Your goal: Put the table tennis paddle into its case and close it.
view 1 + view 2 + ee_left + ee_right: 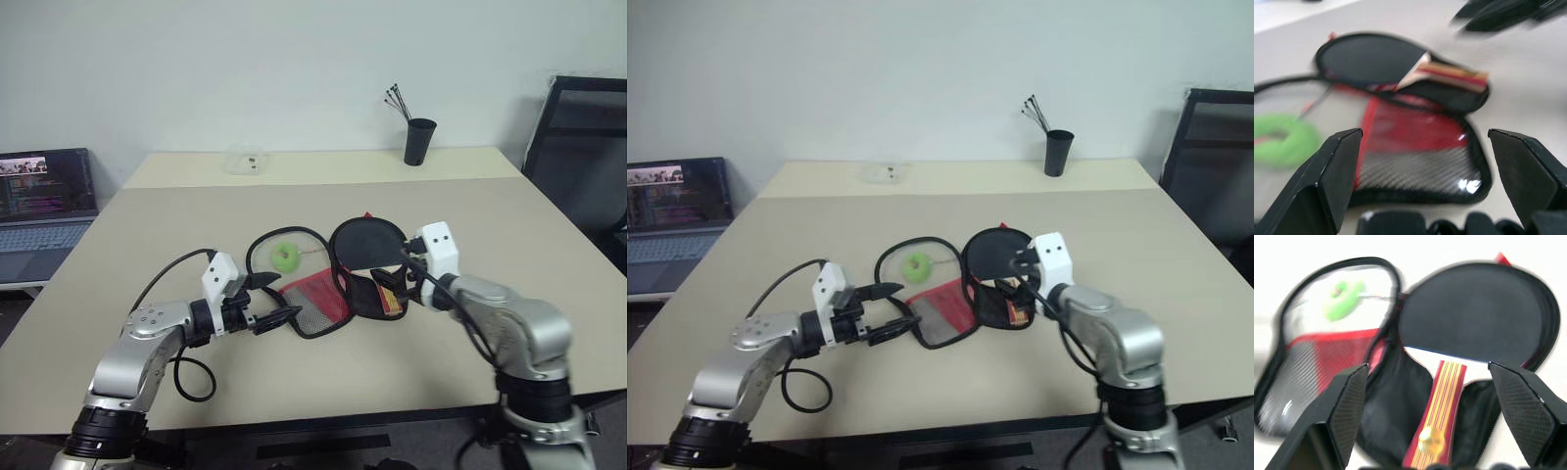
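The soft fabric case (343,289) lies unzipped on the beige table (509,235), and I take it as my landmark. In its black half rests the table tennis paddle (1471,318) with the round black rubber face; the striped wood-and-red handle points toward the robot. The red mesh flap is folded out on the case's left side, and a lime-green tag (286,258) lies just behind this flap. The right gripper (394,282) hangs just above the handle with fingers spread, holding nothing. The left gripper (272,300) is also spread, just left of the mesh flap.
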You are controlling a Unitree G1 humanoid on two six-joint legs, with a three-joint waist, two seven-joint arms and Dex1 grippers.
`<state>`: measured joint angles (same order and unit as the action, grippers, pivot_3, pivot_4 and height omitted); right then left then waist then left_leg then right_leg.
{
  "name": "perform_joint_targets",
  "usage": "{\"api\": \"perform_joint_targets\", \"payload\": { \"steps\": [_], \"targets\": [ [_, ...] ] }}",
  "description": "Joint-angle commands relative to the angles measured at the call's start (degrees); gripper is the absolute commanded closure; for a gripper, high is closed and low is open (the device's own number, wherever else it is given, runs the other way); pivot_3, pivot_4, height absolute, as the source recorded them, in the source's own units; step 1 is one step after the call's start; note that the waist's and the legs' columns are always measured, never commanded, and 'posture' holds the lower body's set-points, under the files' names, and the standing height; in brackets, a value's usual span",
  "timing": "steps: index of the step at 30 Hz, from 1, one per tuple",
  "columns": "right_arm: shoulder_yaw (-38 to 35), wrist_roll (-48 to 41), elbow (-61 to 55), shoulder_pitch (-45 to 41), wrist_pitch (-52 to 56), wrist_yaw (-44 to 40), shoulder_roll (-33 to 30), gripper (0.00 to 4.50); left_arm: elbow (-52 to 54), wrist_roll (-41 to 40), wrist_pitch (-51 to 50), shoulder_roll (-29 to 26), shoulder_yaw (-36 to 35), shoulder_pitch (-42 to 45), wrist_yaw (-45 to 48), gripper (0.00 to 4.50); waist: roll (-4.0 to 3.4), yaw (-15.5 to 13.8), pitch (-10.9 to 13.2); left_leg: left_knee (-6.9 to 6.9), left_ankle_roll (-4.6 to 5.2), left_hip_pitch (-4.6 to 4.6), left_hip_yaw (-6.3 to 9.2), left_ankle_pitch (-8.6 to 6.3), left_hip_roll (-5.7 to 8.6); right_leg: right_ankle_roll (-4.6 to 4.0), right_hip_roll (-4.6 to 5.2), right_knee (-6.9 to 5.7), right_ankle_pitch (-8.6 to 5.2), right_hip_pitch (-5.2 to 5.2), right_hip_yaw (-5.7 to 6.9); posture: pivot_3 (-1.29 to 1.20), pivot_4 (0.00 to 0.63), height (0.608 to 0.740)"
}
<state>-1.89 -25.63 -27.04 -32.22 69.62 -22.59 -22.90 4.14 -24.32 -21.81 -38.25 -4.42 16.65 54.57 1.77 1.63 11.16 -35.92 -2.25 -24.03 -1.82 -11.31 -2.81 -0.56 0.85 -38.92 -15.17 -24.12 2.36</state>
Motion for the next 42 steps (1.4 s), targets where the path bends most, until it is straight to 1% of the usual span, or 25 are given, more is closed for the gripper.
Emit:
{"api": "perform_joint_targets", "payload": {
  "steps": [1,3,6,10,13,14,17,24,28,33,36,39,42],
  "targets": [
    [-0.65,-4.67,-5.14,0.19,-4.83,-10.11,-6.89,0.24,-1.53,0.96,1.98,-1.64,-1.85,-0.25,0.51,0.0,0.0,0.01,0.0,0.0,0.0,0.01,0.0,0.0,-0.02,0.0,0.0,-0.01,0.0,0.0,0.01,0.0,0.15,0.74],
    [-1.08,-6.16,-5.33,0.24,-6.0,-12.62,-9.3,0.24,-3.25,1.96,3.13,-2.22,-1.41,-0.37,1.03,0.0,0.01,0.06,0.0,0.01,0.0,0.07,-0.01,0.0,-0.06,-0.01,0.01,-0.03,0.0,0.02,0.01,0.0,0.15,0.74],
    [-2.77,-10.16,-5.99,0.23,-6.9,-18.17,-13.43,0.19,-9.06,4.96,5.81,-1.66,-0.08,0.95,0.18,0.55,0.02,0.0,0.0,0.01,0.0,0.1,-0.03,0.0,-0.1,-0.01,0.04,-0.04,0.0,0.02,0.05,0.0,0.15,0.74],
    [-2.08,-10.64,-5.4,0.78,-8.7,-19.28,-15.63,0.19,-14.36,8.74,8.23,-1.14,1.23,3.16,-1.57,1.96,0.07,-0.14,0.02,0.0,0.0,0.06,-0.05,0.0,-0.07,-0.01,0.08,-0.02,0.0,0.03,0.07,0.0,0.15,0.74],
    [-2.32,-10.43,-5.2,1.24,-9.46,-18.52,-15.83,0.19,-15.51,8.9,7.87,-0.68,0.68,3.25,-2.36,3.0,0.08,-0.17,0.03,0.0,0.0,0.03,-0.06,0.0,-0.02,-0.01,0.18,-0.01,0.0,0.02,0.06,0.0,0.15,0.74],
    [-2.37,-10.4,-5.26,1.48,-9.71,-18.3,-15.79,0.19,-16.27,9.33,7.93,-0.4,0.74,3.38,-2.95,3.44,0.08,-0.16,0.03,0.0,0.0,0.03,-0.05,0.0,-0.02,-0.01,0.19,-0.01,0.0,0.02,0.02,0.0,0.15,0.74],
    [-2.19,-10.36,-5.32,1.89,-10.26,-18.04,-15.78,0.19,-18.07,10.41,8.69,0.45,1.26,4.27,-3.97,4.45,0.09,-0.16,0.03,-0.01,0.0,0.03,-0.05,0.0,0.0,0.0,0.21,-0.01,0.0,0.02,0.01,0.0,0.15,0.74],
    [-1.5,-9.69,-4.19,1.98,-12.04,-17.95,-15.87,0.19,-24.71,11.63,9.58,8.22,4.29,13.32,-5.28,4.45,0.13,-1.04,0.03,-0.08,0.0,0.02,-0.09,0.0,0.04,0.01,0.19,-0.05,0.01,0.07,0.12,0.0,0.15,0.74],
    [-1.91,-9.38,-3.52,2.17,-12.76,-18.14,-16.65,0.19,-26.59,12.59,10.84,10.64,5.88,18.83,-4.54,4.45,0.16,-1.41,0.04,-0.1,0.0,-0.03,-0.15,0.0,0.08,0.03,0.05,-0.02,0.02,0.05,0.08,0.0,0.15,0.74],
    [-4.55,-10.27,-3.62,3.73,-12.4,-18.31,-19.06,0.19,-24.83,12.25,9.94,14.54,8.82,27.58,-2.43,4.45,0.2,-1.6,0.06,-0.15,0.0,-0.1,-0.1,0.0,0.1,0.04,0.01,-0.03,0.03,0.05,0.16,0.0,0.15,0.74],
    [-5.96,-10.59,-3.35,5.21,-12.31,-18.49,-20.66,0.19,-26.39,13.28,10.2,16.95,10.72,30.91,-1.81,4.45,0.2,-1.66,0.06,-0.15,0.0,-0.12,-0.12,0.0,0.14,0.05,0.02,0.01,0.03,0.06,0.13,0.0,0.15,0.74],
    [-7.76,-10.11,-2.28,6.92,-12.57,-18.4,-22.29,0.19,-33.22,16.02,11.92,21.21,13.99,34.86,-2.06,4.45,0.21,-1.62,0.06,-0.16,0.01,-0.11,-0.13,0.0,0.14,0.06,0.01,0.03,0.03,0.06,0.1,0.0,0.15,0.74],
    [-8.59,-9.8,-1.52,7.56,-12.54,-17.71,-23.0,0.19,-40.73,18.4,14.54,24.28,14.96,37.62,-3.56,4.45,0.22,-1.44,0.07,-0.18,0.02,-0.09,-0.13,0.0,0.13,0.07,-0.03,-0.02,0.04,0.05,0.11,0.0,0.15,0.74]
  ]
}}
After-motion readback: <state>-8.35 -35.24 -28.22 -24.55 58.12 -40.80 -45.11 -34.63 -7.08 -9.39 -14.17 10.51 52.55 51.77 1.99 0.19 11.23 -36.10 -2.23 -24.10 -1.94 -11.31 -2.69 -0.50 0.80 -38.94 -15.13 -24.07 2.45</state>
